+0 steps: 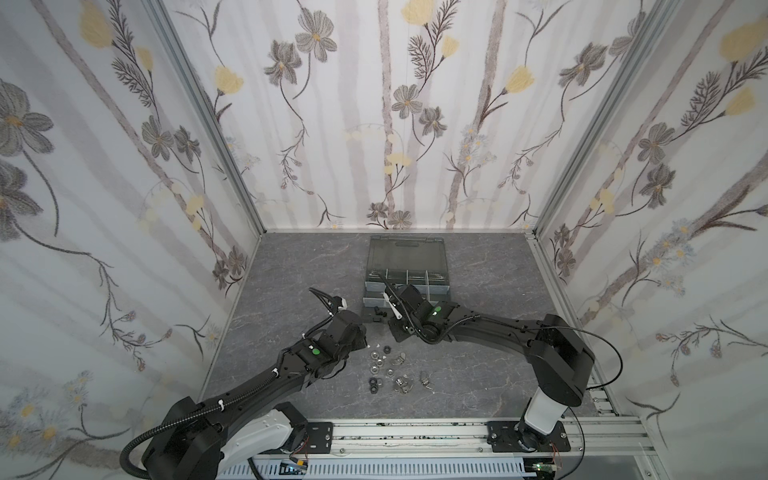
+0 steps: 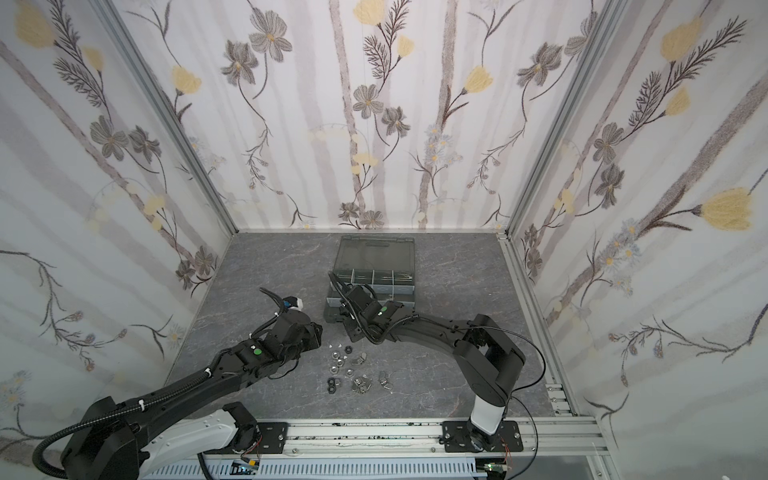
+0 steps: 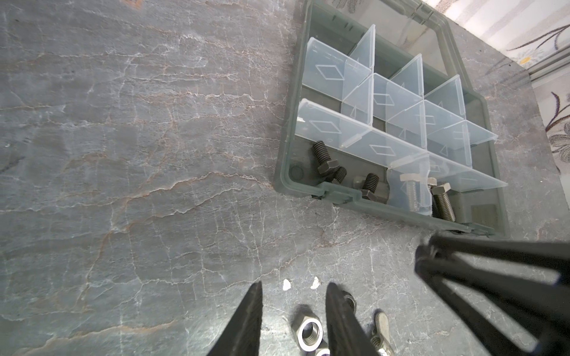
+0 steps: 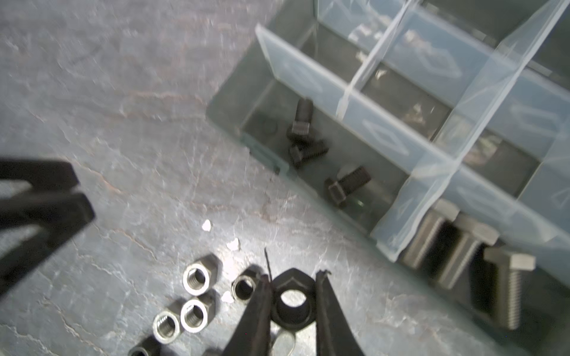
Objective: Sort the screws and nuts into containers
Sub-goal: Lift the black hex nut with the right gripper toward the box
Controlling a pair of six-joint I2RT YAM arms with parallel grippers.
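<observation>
Nut (image 4: 291, 303), black, sits clamped between the two fingers (image 4: 256, 311) of the right gripper (image 4: 293, 276), one pressed to each side, its bore showing clear through. It looks dull black, with a round hole and angled outer faces. Whether it rests on the table (image 4: 123, 138) or hangs just off it I cannot tell. Just beside it lie loose silver nuts (image 4: 196, 279) and a few white flecks (image 4: 206, 225). The step in hand reads as the pick of one nut from the pile. The next move likely calls for a lift and a short carry to the case (image 4: 237, 95), over a partition (image 4: 308, 71) and into a cell without screws. The near corner cell holds black screws (image 4: 303, 135) and the one beside it silver bolts (image 4: 509, 286), so neither suits. The hold is narrow on a small hard part, so it may twist out. The left gripper (image 3: 294, 284) hovers by the pile, fingers apart, holding nothing.
</observation>
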